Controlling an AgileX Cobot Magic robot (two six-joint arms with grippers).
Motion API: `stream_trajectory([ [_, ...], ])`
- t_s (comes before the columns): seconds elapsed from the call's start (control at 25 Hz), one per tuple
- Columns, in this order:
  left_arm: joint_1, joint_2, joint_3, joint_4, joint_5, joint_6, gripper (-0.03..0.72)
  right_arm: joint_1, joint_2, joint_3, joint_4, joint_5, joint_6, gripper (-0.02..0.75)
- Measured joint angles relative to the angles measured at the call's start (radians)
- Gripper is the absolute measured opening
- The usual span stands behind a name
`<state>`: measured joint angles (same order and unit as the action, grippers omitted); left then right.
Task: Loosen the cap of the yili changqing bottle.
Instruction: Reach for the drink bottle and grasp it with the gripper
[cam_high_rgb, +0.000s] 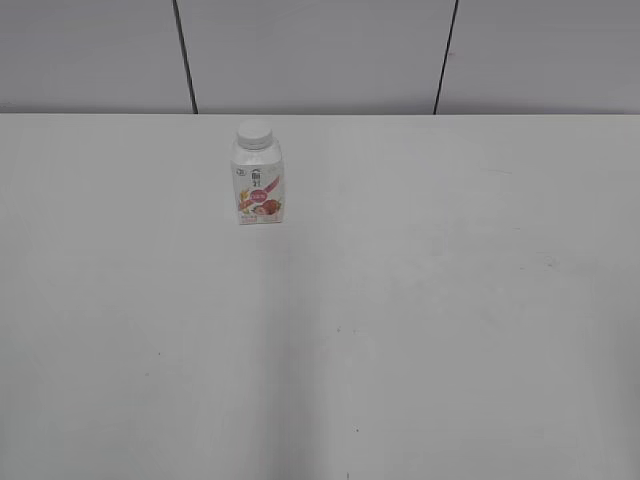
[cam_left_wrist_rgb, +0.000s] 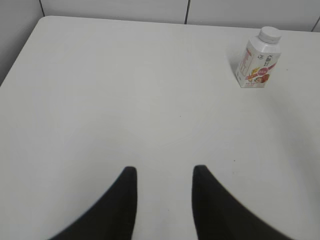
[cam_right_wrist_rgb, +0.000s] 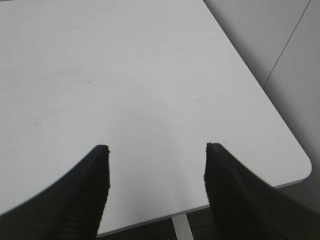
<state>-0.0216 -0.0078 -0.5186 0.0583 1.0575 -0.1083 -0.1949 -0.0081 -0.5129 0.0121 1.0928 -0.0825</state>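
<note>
Out front the yili changqing bottle (cam_high_rgb: 259, 180) stands upright, cap (cam_high_rgb: 254, 132) on, a little left of centre on the tabletop (cam_high_rgb: 420, 300); left tool (cam_left_wrist_rgb: 162, 175) gapes well short of it; right tool (cam_right_wrist_rgb: 156, 152) spread wide over bare tabletop.

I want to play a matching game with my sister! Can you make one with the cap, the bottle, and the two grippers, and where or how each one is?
Things:
1. cap
2. yili changqing bottle
3. left gripper
4. right gripper

Descriptions:
A. open, near the table's rounded right corner
B. standing upright on the white table
C. open, with the bottle far ahead on its right
D. sitting on top of the bottle's neck

Pairs: 1-D, 2-B, 3-C, 4-A
</note>
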Motion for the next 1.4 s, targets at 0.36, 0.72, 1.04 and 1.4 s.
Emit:
stream_trajectory([
  [0.36,0.000,0.000,0.000,0.000,0.000,0.000,0.240,0.000,0.000,0.000,0.000,0.000,0.000,0.480],
  [0.72,0.000,0.022,-0.051,0.033,-0.111,0.006,0.251,0.000,0.000,0.000,0.000,0.000,0.000,0.480],
  [1.04,0.000,0.206,-0.057,0.035,-0.305,0.059,0.506,0.000,0.000,0.000,0.000,0.000,0.000,0.480],
  [1.4,0.000,0.424,-0.057,-0.021,-0.595,0.121,0.596,0.000,0.000,0.000,0.000,0.000,0.000,0.480],
])
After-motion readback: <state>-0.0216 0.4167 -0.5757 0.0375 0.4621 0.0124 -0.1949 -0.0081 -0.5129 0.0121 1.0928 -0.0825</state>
